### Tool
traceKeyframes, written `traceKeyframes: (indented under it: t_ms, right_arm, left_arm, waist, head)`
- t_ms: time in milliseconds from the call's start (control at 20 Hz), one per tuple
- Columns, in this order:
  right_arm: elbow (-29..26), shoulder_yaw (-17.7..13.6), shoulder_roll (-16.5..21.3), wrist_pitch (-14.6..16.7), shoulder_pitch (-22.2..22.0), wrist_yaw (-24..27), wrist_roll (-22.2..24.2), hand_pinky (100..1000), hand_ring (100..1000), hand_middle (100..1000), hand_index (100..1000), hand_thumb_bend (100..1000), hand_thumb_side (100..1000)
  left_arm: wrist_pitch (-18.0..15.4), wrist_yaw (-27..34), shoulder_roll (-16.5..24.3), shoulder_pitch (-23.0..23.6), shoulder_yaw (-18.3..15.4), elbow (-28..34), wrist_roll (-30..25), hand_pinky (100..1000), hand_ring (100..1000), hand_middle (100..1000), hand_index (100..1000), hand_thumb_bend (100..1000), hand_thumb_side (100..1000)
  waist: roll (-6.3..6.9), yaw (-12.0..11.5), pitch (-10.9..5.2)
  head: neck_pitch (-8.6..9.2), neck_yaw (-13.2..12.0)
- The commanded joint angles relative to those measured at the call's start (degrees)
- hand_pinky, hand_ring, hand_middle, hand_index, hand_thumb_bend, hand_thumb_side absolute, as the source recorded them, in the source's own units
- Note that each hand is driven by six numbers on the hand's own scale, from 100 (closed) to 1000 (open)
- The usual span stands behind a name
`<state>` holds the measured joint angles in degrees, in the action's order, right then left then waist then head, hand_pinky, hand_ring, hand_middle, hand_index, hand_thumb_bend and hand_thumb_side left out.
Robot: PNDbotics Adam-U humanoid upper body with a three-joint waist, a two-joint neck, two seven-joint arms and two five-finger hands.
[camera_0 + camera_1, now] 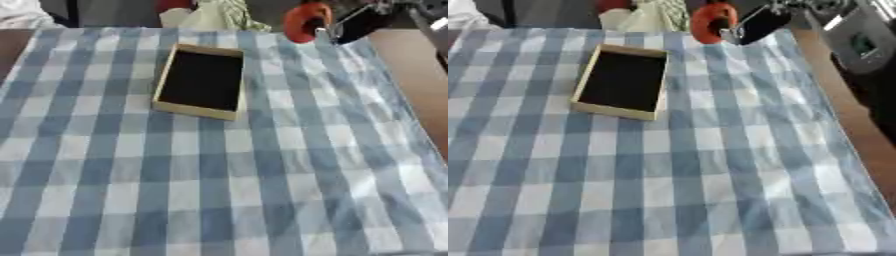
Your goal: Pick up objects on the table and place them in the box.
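In the left eye view, a tabletop (411, 80) is seen from above, covered by a blue and white checked cloth (219, 175) that leaves bare brown wood along the right side. A shallow, light-coloured box (199, 81) with a dark inside lies on the cloth toward the far left, its long sides running away from the viewer and slightly tilted. The box is seen to be empty. At the far right corner, the right hand (359, 22) is shown as a dark shape reaching in from above. An orange, rounded object (304, 21) is seen just to its left, touching or overlapping it. The fingers are closed on the orange object, though that area is blurred. A pale, crumpled thing with green stripes (214, 15) lies beyond the far edge of the cloth.

In the right eye view, the same scene is shifted leftward, so more is shown on the right. The grey, boxy right arm with a small dark panel is seen beside the tabletop, past the dark hand; this is cut off in the other view. The orange object appears above the cloth's far edge, well apart from the box. The left hand is shown in neither view.
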<state>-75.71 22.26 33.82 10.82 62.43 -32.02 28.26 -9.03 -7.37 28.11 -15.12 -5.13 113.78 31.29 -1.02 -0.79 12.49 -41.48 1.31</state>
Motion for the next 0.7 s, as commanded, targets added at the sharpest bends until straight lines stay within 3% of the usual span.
traceKeyframes:
  t_ms: [50, 450, 700]
  right_arm:
    - [6.2, -1.7, -4.1, 0.6, 4.0, -4.2, -0.7, 717, 565, 421, 614, 100, 100]
    - [18.2, -5.9, -16.2, 2.7, 8.9, -16.2, -7.0, 708, 553, 413, 609, 100, 100]
    - [22.4, -7.7, -20.9, 3.1, 10.0, -22.0, -9.7, 708, 554, 414, 610, 100, 100]
  left_arm:
    - [0.0, 0.3, 0.6, -1.0, -0.1, 0.8, -0.3, 741, 754, 712, 824, 558, 668]
    - [-0.3, 0.8, -0.3, -2.6, 0.3, 0.8, -0.7, 740, 753, 712, 824, 559, 668]
    - [-0.4, 1.1, -0.7, -3.4, 0.5, 0.8, -1.0, 740, 753, 712, 824, 558, 668]
  waist:
    - [0.30, -0.1, -0.61]
    - [0.95, -1.4, 1.18]
    - [1.08, -2.1, 1.98]
  head:
    - [0.97, 0.7]
    - [2.55, 2.4]
    - [3.35, 3.3]
